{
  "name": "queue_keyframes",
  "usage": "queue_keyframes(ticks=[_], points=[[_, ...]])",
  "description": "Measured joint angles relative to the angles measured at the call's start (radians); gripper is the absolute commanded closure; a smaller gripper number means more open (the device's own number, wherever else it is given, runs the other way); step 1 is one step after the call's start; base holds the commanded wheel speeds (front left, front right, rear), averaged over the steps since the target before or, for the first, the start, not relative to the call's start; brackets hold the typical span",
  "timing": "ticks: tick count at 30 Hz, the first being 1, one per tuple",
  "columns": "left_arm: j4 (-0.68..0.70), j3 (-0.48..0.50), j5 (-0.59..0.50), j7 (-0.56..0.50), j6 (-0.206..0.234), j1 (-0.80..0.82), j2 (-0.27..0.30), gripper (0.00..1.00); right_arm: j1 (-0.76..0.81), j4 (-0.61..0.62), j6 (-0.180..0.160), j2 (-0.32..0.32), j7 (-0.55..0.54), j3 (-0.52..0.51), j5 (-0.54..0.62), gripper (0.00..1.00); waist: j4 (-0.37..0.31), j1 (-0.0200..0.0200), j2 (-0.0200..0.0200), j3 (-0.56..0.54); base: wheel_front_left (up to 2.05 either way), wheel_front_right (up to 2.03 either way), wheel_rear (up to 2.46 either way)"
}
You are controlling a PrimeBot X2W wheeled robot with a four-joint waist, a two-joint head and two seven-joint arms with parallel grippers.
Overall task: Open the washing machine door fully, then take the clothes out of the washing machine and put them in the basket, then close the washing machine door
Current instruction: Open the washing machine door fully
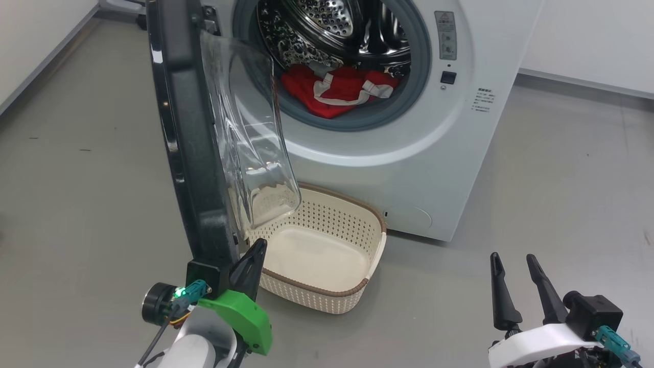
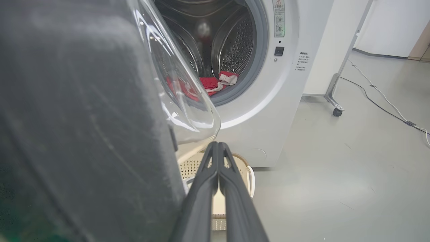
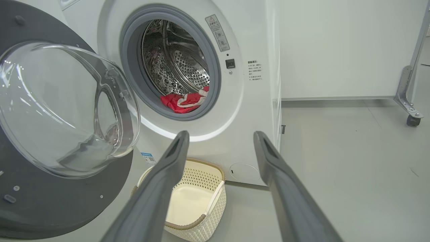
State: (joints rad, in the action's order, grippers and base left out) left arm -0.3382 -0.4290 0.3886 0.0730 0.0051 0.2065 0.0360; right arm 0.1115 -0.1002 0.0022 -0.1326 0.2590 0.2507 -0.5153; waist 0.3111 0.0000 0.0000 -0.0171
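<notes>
Grey floor (image 1: 76, 204). Left gripper (image 2: 217, 148) fingers were pressed together beside lower rim of open black-rimmed glass door (image 1: 189, 128). Right gripper (image 1: 513, 258) fingers stood apart, empty. Red white-trimmed garment (image 1: 337, 89) lay inside white front-loading washing machine (image 1: 409, 153); cream perforated plastic basket (image 1: 332, 217) sat before it.

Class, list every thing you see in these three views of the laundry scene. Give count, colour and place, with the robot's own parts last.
washer: one, white, centre of the head view
door: one, black rim with clear glass bowl, swung open, left in the head view
drum: one, steel, inside the washer
gasket: one, grey, around the drum's mouth
clothes: one, red with white trim, at the drum's front
basket: one, cream with brown rim, empty, in front of the washer
wheeled frame: one, grey, far right in the right wrist view
floor: one, grey, under everything
left claw: one, dark, shut, beside the door's lower edge
right claw: one, dark, open, holding nothing
</notes>
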Motion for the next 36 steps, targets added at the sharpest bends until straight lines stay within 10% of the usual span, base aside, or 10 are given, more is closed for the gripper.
queue_keyframes(ticks=[36], points=[[-0.012, 0.373, 0.134, 0.077, 0.092, 0.001, 0.132, 1.0, -0.042, -0.011, 0.023, -0.009, -0.016, 0.026, 0.045, 0.0, 0.09, 0.0, 0.0, 0.127, 0.0, 0.0, 0.0]])
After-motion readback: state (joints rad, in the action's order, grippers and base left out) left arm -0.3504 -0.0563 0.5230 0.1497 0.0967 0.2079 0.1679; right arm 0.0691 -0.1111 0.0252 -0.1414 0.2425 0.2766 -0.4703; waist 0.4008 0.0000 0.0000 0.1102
